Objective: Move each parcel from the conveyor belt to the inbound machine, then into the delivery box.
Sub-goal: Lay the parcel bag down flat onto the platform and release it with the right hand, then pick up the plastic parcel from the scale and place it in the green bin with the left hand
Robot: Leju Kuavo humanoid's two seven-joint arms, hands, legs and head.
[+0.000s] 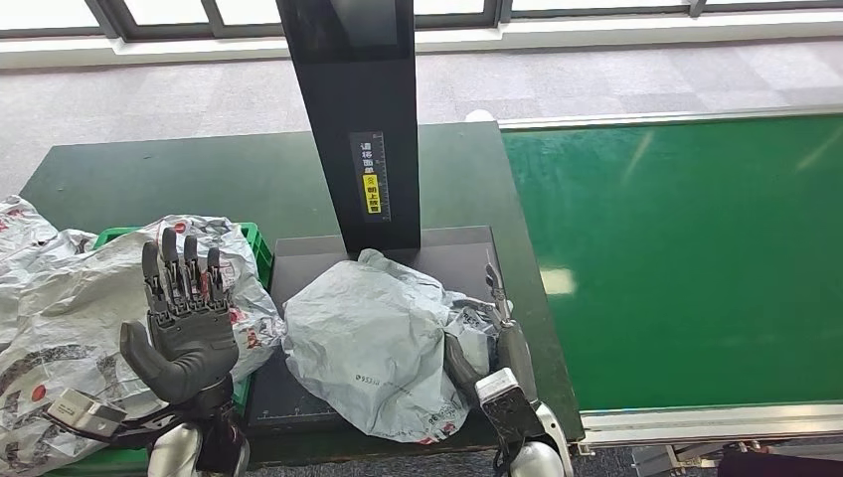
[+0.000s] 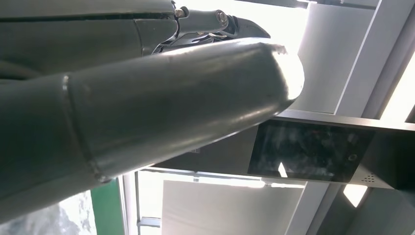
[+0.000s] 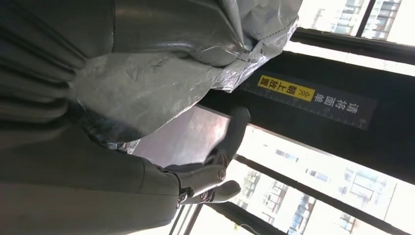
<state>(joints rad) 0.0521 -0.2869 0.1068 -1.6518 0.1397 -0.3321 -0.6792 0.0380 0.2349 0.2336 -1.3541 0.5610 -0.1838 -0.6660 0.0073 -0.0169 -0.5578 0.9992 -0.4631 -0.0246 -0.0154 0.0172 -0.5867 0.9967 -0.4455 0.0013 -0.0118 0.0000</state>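
A crumpled grey parcel lies on the dark platform of the inbound machine, at the foot of its black post. My right hand rests against the parcel's right edge, fingers partly bent and thumb at the wrap. In the right wrist view the parcel lies against the palm, and the fingers point out past it toward the post's yellow label. My left hand is raised over the green delivery box, palm open, fingers spread upward, holding nothing. Its thumb looms large in the left wrist view.
Several grey parcels are heaped in and around the box on the left. The green conveyor belt runs along the right with a metal rim. The dark table stretches behind. The machine's screen shows overhead.
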